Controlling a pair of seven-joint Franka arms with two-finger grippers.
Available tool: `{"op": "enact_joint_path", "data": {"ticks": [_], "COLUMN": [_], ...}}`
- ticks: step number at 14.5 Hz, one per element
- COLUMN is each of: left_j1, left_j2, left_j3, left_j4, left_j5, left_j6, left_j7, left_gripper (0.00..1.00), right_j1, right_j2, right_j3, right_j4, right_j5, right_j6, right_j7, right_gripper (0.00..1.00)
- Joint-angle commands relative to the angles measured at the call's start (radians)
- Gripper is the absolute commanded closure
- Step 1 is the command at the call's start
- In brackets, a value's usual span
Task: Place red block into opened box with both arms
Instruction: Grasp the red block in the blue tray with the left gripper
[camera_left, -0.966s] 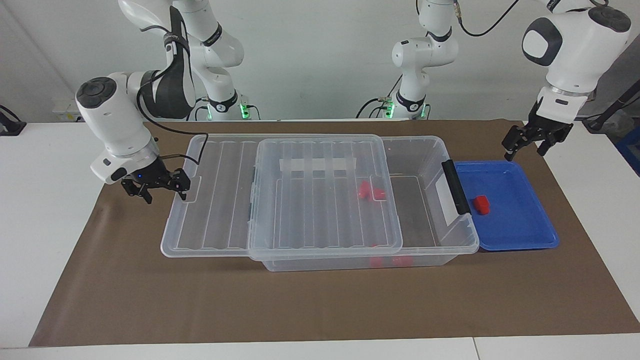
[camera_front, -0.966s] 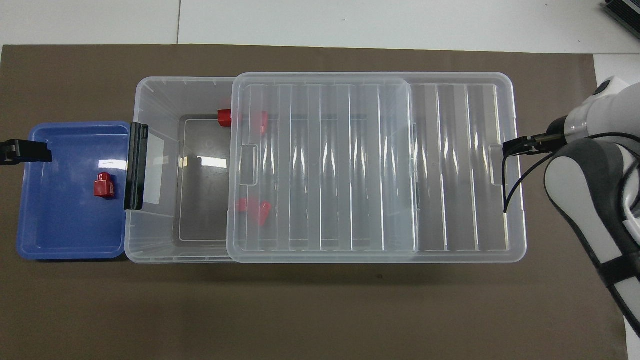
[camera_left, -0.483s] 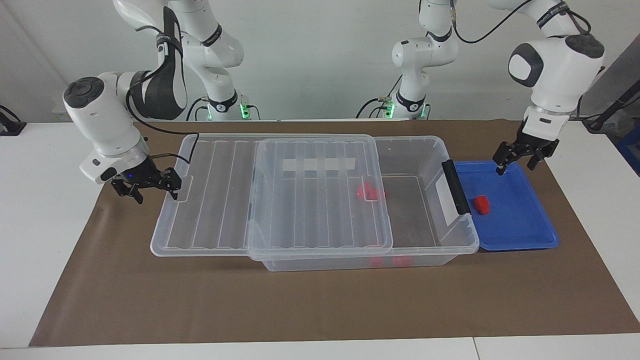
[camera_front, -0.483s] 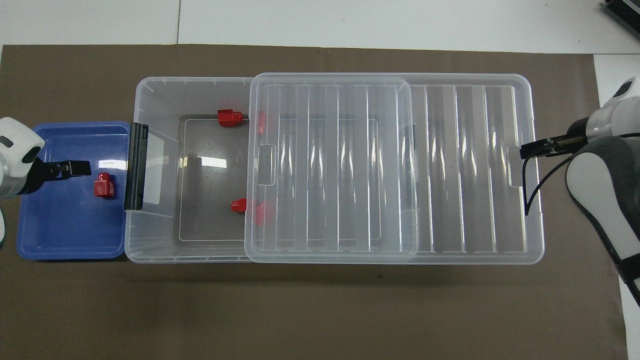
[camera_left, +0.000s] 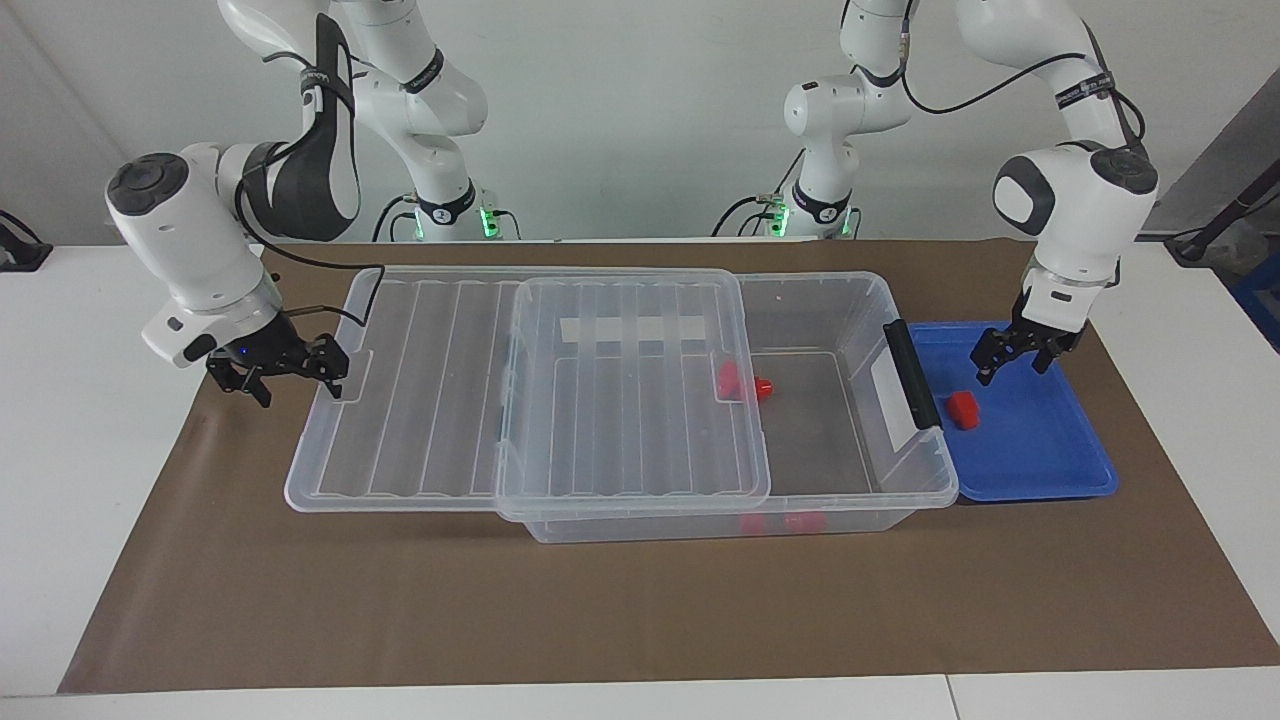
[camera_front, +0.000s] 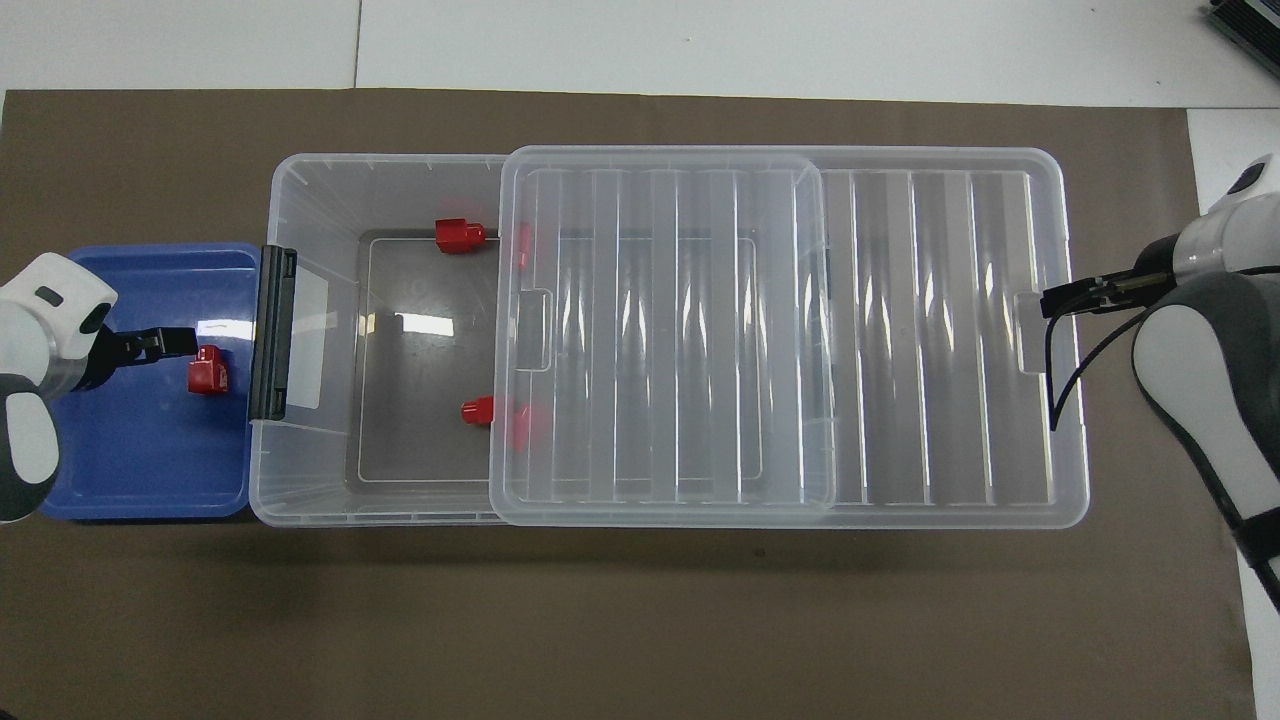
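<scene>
Now I judge the block (camera_left: 963, 408), lying in the blue tray (camera_left: 1050, 470) beside the box (camera_left: 900, 480), light, rigid, slick: pinch its flat sides with the open left gripper (camera_left: 1012, 360) hovering over it; right gripper (camera_left: 295, 368) open at the lid (camera_left: 420, 400) edge.

The box (camera_left: 860, 300) and its ribbed lid (camera_left: 420, 390) look like clear glossy plastic; the blue tray (camera_left: 1040, 450) is shiny plastic, the brown mat (camera_left: 600, 610) matt paper.
</scene>
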Motion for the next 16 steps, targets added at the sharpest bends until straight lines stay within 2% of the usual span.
{"op": "enact_joint_path", "data": {"ticks": [1,7,10,11,12,14,15,16], "left_j1": [-0.005,-0.004,-0.002,-0.004,-0.005,-0.005,-0.005,-0.005], "left_j2": [0.014,0.054,0.071,0.072,0.072,0.072,0.072,0.072], "left_j3": [0.001,0.001,0.001,0.001,0.001,0.001,0.001,0.001], "left_j4": [-0.043,-0.096,-0.109,-0.112,-0.116,-0.116,-0.113,-0.112], "left_j5": [-0.012,-0.012,-0.012,-0.012,-0.012,-0.012,-0.012,-0.012], "left_j6": [0.059,0.119,0.151,0.151,0.153,0.148,0.138,0.135], "left_j7": [-0.013,-0.010,-0.007,-0.007,-0.004,0.002,0.008,0.017], "left_gripper": [0.00,0.00,0.00,0.12,0.30,0.76,0.94,1.00], "right_j1": [-0.001,0.057,0.070,0.080,0.091,0.091,0.091,0.090], "right_j2": [-0.031,-0.131,-0.140,-0.134,-0.134,-0.139,-0.140,-0.136], "right_j3": [0.008,0.020,0.048,0.054,0.054,0.054,0.054,0.054], "right_j4": [0.003,0.010,0.103,0.148,0.182,0.223,0.245,0.274], "right_j5": [-0.005,-0.005,-0.002,0.000,0.000,0.003,0.003,0.003], "right_j6": [-0.036,-0.099,-0.195,-0.234,-0.262,-0.337,-0.376,-0.415], "right_j7": [-0.006,0.191,0.280,0.309,0.342,0.381,0.398,0.406], "right_gripper": [0.02,0.01,0.01,0.01,0.01,0.00,0.00,0.00]}}
